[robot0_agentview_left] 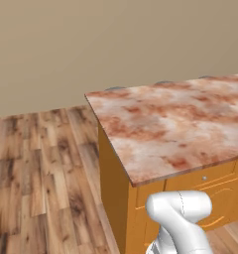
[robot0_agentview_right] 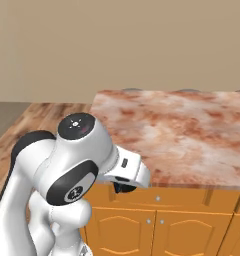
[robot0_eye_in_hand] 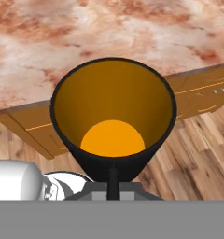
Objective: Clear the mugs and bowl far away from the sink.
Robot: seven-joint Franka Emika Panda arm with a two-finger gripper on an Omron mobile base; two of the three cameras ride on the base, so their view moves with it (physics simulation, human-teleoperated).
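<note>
Black cylindrical mug with orange inside: pinched at its handle by the gripper, jaws pressed together on it, fingertips mostly hidden; held before the reddish marble counter's near edge, above orange cabinets.

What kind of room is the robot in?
Probably a kitchen. There's a counter with a reddish marble-look top, orange wooden cabinets with drawers and doors under it, and a wood floor. The gripper is shut on a black mug with an orange inside.
</note>
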